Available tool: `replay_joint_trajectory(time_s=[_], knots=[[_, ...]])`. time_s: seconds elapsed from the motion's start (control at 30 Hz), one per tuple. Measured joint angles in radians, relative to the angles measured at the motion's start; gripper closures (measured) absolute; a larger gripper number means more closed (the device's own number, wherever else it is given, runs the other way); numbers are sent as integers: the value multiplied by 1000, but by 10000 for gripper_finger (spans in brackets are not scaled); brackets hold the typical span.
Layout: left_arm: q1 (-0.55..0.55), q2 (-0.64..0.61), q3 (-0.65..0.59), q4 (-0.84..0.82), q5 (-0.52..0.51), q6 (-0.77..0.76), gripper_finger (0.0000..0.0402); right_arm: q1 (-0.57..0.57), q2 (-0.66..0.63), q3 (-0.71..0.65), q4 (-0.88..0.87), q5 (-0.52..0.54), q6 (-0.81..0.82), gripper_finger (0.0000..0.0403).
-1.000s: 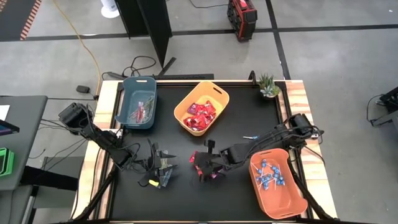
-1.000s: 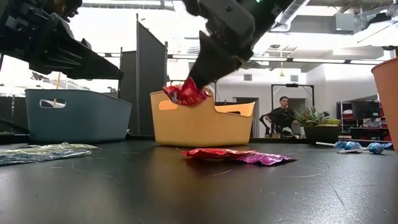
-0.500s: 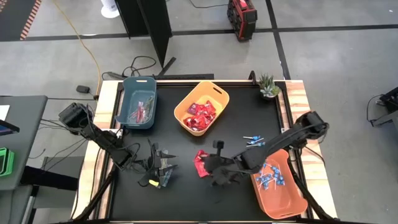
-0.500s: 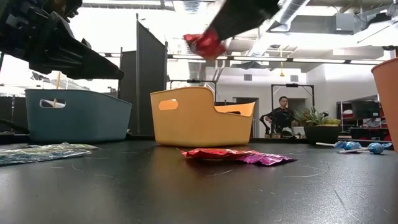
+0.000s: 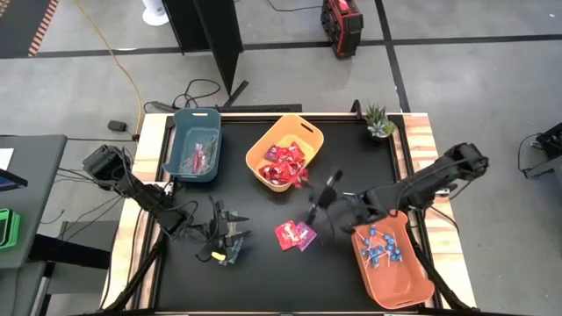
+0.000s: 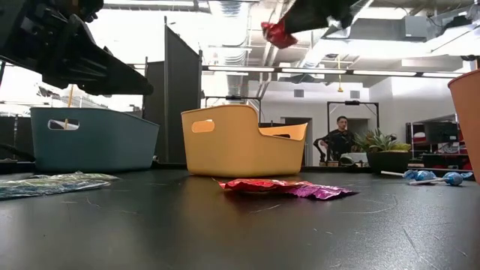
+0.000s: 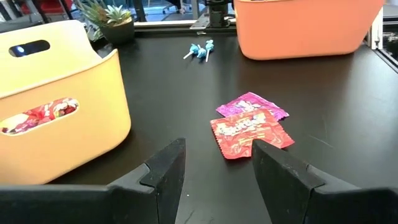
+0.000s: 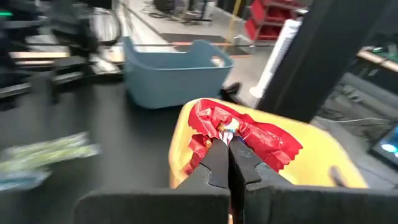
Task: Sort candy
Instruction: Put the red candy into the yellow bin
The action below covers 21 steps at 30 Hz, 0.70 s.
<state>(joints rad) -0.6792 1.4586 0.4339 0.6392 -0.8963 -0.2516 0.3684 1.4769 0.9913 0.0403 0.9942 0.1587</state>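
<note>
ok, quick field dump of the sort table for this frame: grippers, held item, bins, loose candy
right gripper: shut on a red packet, raised near the yellow bin
left gripper: open, low over the table on the left side, holding nothing
yellow bin: red packets inside
blue bin: green-pink stick packets inside
orange bin: blue lollipops inside
loose on table: red and magenta packets mid-table; three lollipops near the orange bin; stick packets at the left in the low view
</note>
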Motion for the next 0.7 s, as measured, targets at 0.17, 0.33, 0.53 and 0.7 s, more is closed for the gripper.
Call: replay_joint_trajectory(time_s=[0.17, 0.33, 0.53, 0.7], knots=[[0, 0, 0, 2, 0, -1, 223, -121, 14, 0, 8, -49, -13, 399], [0, 0, 0, 4, 0, -3, 223, -231, 44, 0, 53, -182, 1, 399], [1, 0, 0, 6, 0, 1, 223, -307, 101, -1, 141, -292, 6, 399], [1, 0, 0, 2, 4, -3, 223, -346, 157, 0, 256, -380, 20, 399]])
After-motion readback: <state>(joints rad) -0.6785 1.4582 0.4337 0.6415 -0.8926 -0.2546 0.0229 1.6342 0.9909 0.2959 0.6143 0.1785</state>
